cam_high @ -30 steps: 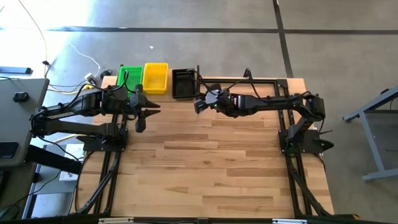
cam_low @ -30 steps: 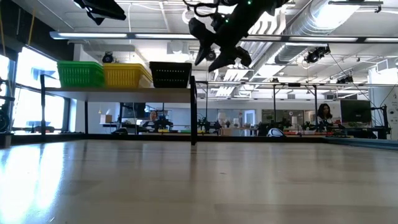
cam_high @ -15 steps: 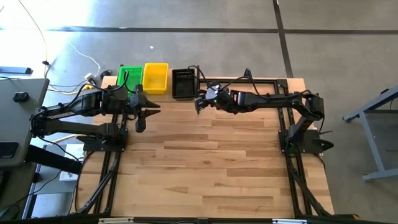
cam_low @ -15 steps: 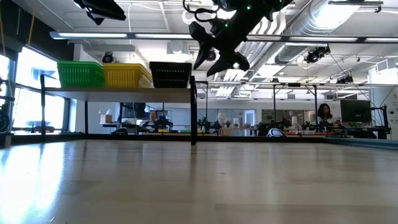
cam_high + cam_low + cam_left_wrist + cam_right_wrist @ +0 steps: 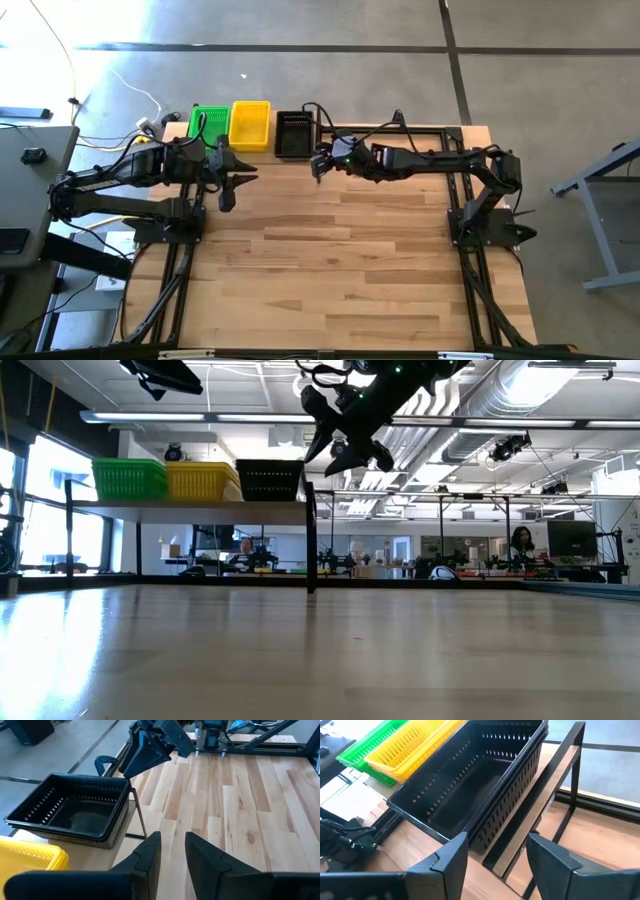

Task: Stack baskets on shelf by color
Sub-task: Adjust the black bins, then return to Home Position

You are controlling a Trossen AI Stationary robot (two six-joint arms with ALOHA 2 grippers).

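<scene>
Green baskets (image 5: 208, 125), yellow baskets (image 5: 250, 125) and black baskets (image 5: 294, 133) stand side by side on the light-wood shelf (image 5: 190, 506) at the table's far left. The black ones (image 5: 470, 780) show nested rims, one inside another. My right gripper (image 5: 319, 165) hangs open just right of the black stack, beside the shelf's black upright (image 5: 311, 535), and slants down toward the stack. My left gripper (image 5: 236, 184) waits in front of the shelf, raised above the table. Its fingers (image 5: 172, 855) stand slightly apart with nothing between them. My right gripper (image 5: 150, 747) comes at the black stack's right-end rim (image 5: 125, 779) from the table's right, slanting down. One fingertip shows right at that rim corner. Whether it touches the rim I cannot tell.
The bare wooden tabletop (image 5: 340, 260) stretches in front of the shelf. A black metal frame (image 5: 420, 130) lies along the far right edge. Both arm bases stand at the table's sides. Beyond the table, people show far off in the room (image 5: 520, 540).
My right gripper has turned a little and edged toward the shelf's right end, staying open. In the low view the black stack has shifted slightly toward the yellow baskets.
</scene>
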